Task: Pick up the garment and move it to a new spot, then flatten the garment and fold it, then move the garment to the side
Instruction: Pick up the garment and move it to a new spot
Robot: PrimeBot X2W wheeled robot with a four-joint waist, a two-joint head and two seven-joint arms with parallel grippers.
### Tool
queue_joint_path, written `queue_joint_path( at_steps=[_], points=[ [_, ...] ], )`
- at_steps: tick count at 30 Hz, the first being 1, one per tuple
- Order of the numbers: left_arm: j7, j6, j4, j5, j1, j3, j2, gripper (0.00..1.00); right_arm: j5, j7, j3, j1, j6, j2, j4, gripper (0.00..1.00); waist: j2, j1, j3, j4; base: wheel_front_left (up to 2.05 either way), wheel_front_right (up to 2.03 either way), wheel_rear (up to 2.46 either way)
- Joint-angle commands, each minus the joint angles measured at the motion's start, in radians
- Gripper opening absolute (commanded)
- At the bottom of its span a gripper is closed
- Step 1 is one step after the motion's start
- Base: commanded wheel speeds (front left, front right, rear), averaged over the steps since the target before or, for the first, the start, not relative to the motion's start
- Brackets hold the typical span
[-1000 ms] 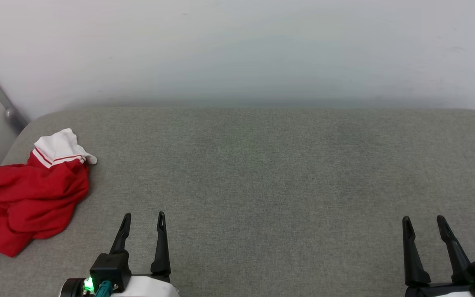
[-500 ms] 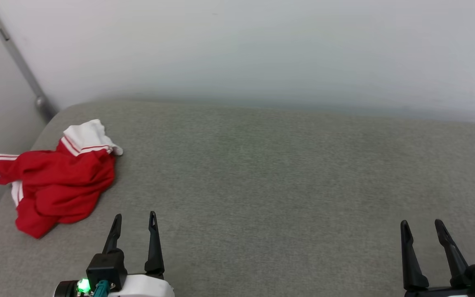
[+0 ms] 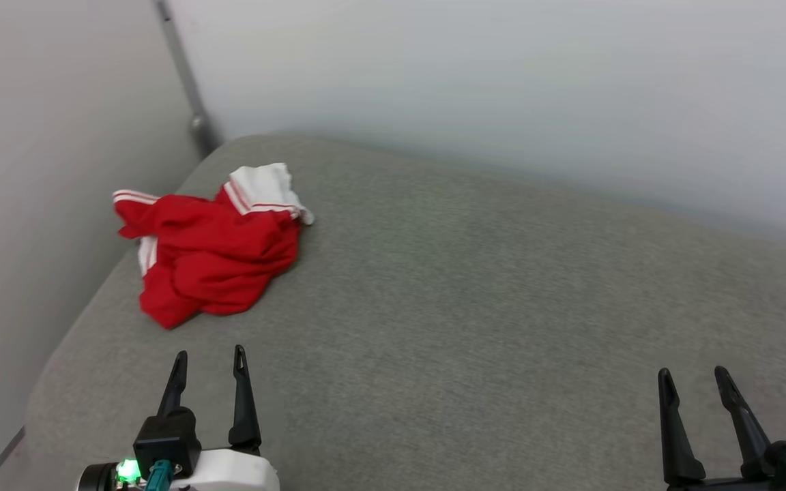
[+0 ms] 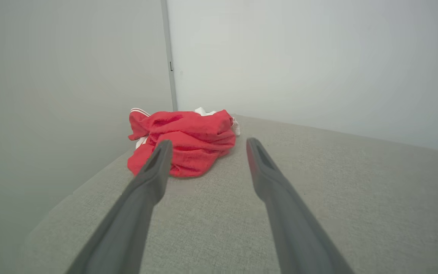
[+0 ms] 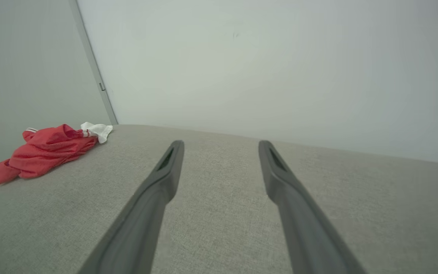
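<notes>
the garment (image 3: 219, 252) lies crumpled near the far left corner of the grey cushion (image 3: 475, 307); the left gripper (image 3: 209, 356) and right gripper (image 3: 693, 375) both hover released, holding nothing, well apart from it

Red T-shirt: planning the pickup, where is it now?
In the head view, the red soft-fabric T-shirt with white trim lies at the grey fabric surface's far left corner, by the wall, ahead of the left claw.
</notes>
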Motion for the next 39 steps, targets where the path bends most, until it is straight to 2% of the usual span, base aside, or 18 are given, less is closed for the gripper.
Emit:
queue_joint_path(
  at_steps=[1, 9, 22, 29, 34, 39],
  points=[
    [-0.003, 0.003, -0.001, 0.003, -0.002, 0.003, -0.001, 1.00, -0.001, -0.002, 0.002, 0.013, 0.000, 0.001, -0.005, 1.00, 0.0000, 0.0000, 0.002, 0.054, 0.00, 0.00, 0.00],
    [-0.003, 0.011, -0.007, -0.011, 0.001, 0.027, -0.001, 1.00, -0.006, -0.002, 0.021, 0.016, 0.000, 0.001, -0.008, 1.00, 0.0000, 0.0000, 0.004, 0.161, 0.00, 0.00, 0.00],
    [-0.003, 0.034, -0.011, -0.030, 0.016, 0.061, -0.001, 1.00, -0.022, -0.002, 0.049, -0.011, 0.000, 0.001, 0.006, 1.00, 0.0000, 0.0000, 0.016, 0.169, 0.00, 0.00, 0.00],
    [-0.003, -0.032, 0.057, -0.035, -0.103, 0.109, 0.029, 1.00, -0.037, -0.002, 0.033, -0.012, 0.000, 0.000, -0.012, 1.00, 0.0000, 0.0000, 0.055, 0.122, 0.00, 0.00, 0.00],
    [-0.003, -0.092, 0.142, -0.054, -0.276, 0.162, 0.097, 1.00, -0.057, -0.002, 0.028, -0.043, 0.000, 0.001, -0.021, 1.00, 0.0000, 0.0000, 0.115, 0.066, 0.00, 0.00, 0.00],
    [0.000, -0.135, 0.258, -0.086, -0.480, 0.202, 0.179, 1.00, -0.078, -0.002, 0.021, -0.082, 0.000, 0.001, -0.032, 1.00, 0.0000, 0.0000, 0.191, 0.010, 0.00, 0.00, 0.00]
  ],
)
